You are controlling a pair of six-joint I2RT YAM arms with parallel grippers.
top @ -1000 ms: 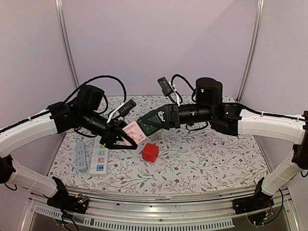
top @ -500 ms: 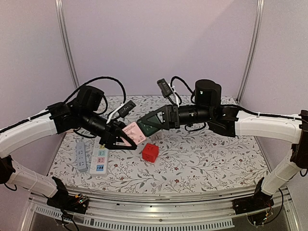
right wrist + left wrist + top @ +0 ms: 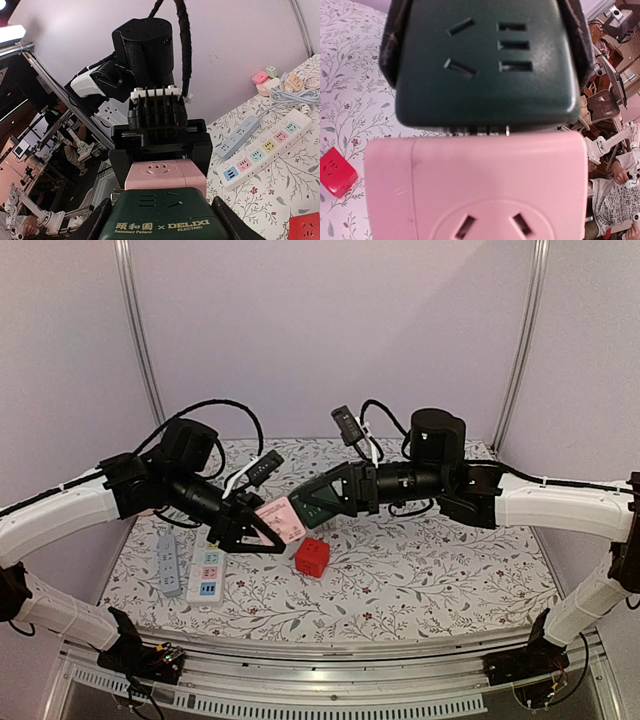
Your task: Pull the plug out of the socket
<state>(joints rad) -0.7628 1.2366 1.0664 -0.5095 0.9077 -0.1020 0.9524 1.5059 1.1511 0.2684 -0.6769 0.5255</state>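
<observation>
Left hand [image 3: 272,528] grips the pink square plastic socket block [image 3: 475,185], right hand [image 3: 312,505] the dark green plug block [image 3: 485,65]; I pull straight apart, without twisting.

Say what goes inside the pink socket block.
Metal prongs of the green adapter show in the narrow gap; their ends are hidden inside the pink socket block.

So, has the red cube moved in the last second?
No. The red cube keeps the same spot, right of the white power strip.
</observation>
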